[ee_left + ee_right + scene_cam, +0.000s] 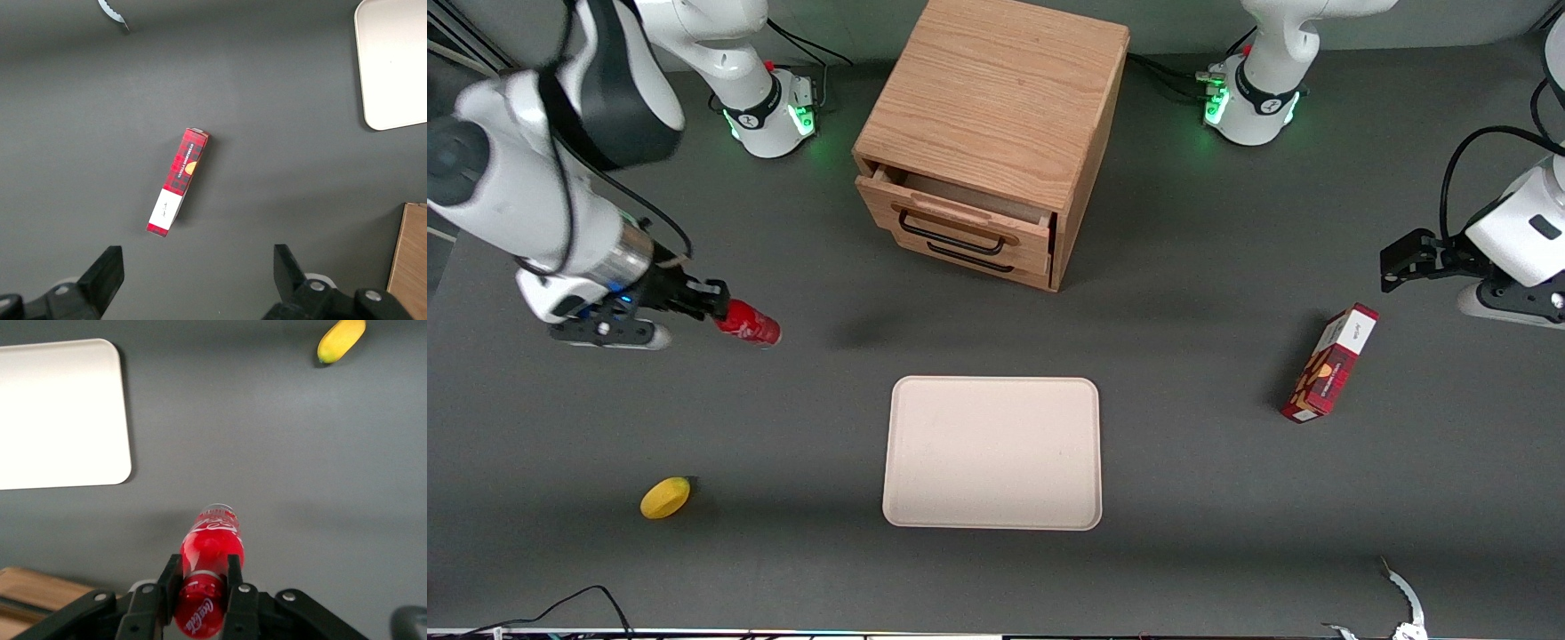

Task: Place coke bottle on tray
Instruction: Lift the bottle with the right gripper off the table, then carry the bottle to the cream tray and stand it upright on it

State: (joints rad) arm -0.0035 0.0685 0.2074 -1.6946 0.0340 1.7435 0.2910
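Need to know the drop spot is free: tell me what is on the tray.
Nothing lies on the tray; its whole beige surface shows bare. The coke bottle is not on it: the hand is shut on the bottle toward the working arm's end of the table.

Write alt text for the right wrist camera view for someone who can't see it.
The gripper is shut on a red coke bottle, held above a dark grey table. A pale beige tray lies empty nearby, and a small yellow fruit sits apart from it.
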